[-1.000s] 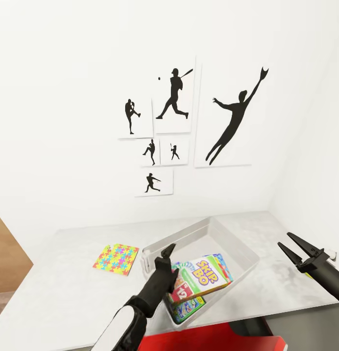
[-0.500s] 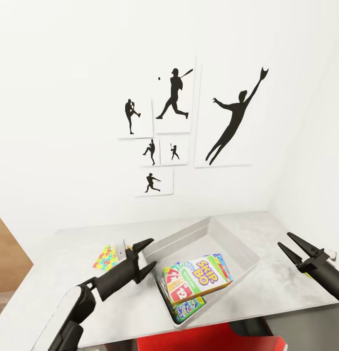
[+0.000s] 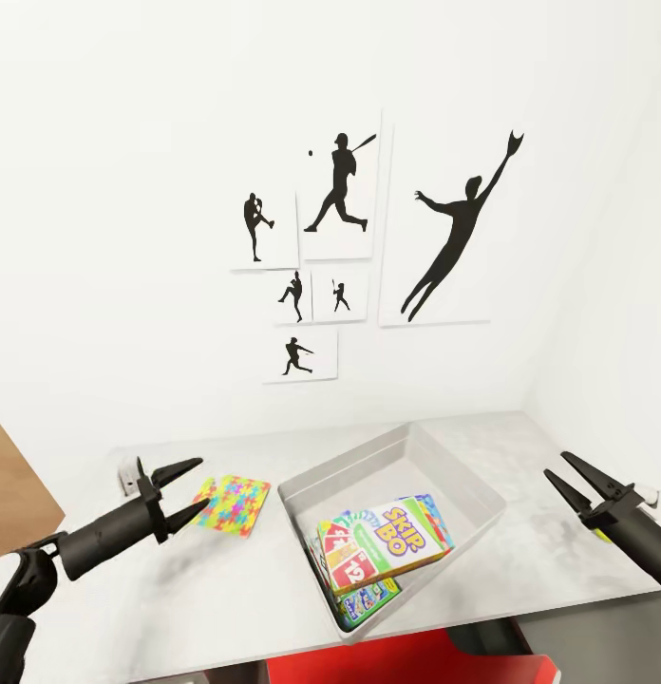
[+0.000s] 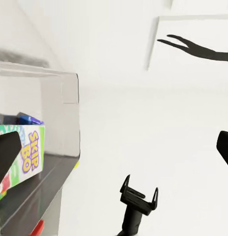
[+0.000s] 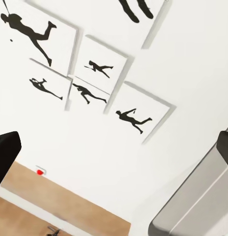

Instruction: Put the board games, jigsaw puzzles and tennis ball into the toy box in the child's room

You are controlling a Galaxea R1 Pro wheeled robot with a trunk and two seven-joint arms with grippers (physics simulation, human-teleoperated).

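Clearly both the left gripper (image 3: 179, 491) and right gripper (image 3: 571, 480) hold their jaws wide apart, gripping nothing.

Walls (image 3: 131, 190): plain white, corner at right, evenly lit, no hard shadows.
Wall prints (image 3: 340, 190): cluster of white panels w/ black sports silhouettes; biggest at right, a leaping figure (image 3: 454, 228).
Floor (image 3: 17, 494): wood planks, strip seen at far left.
Wall button (image 5: 40, 172): small, red, high on wall beside upright wood panel.
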